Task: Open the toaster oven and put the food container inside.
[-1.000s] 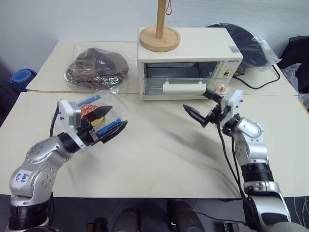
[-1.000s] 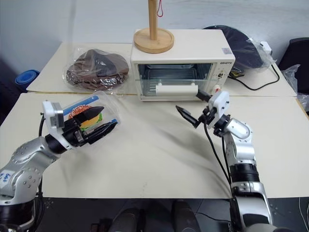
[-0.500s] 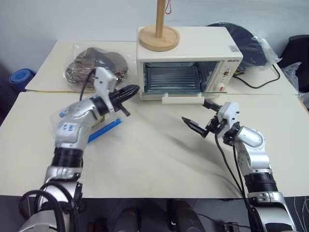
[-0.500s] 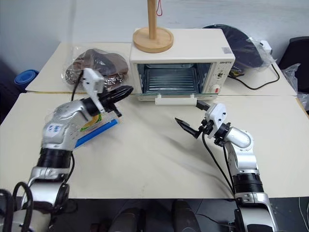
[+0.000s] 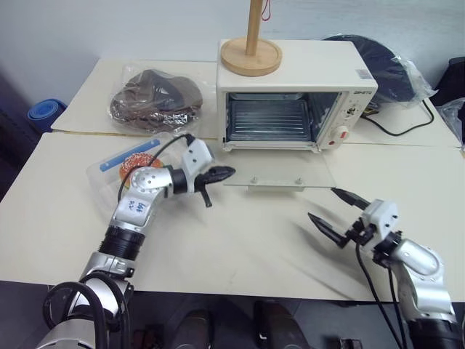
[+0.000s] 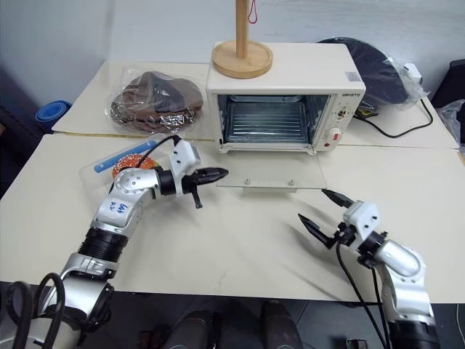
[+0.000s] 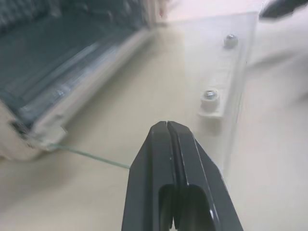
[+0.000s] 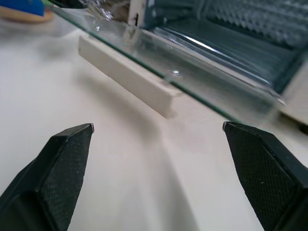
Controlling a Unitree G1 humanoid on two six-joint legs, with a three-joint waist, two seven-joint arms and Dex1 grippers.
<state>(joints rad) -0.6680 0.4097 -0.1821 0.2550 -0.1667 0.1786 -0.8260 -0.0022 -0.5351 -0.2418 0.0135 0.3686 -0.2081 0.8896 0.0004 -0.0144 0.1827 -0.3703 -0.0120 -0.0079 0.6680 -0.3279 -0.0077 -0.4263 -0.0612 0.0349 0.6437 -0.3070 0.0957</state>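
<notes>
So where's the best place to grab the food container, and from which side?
Probably across the food container at its two long blue-clip sides, coming from above: it lies flat on the table, left of the open toaster oven. The shut left gripper must open first.

Toaster oven (image 5: pixel 294 94): small dark brand word at control panel top, unreadable. Barcode sticker on its top, illegible.

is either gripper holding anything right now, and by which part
Nothing is held. The left gripper is shut on nothing beside the food container; the right gripper is open.
</notes>
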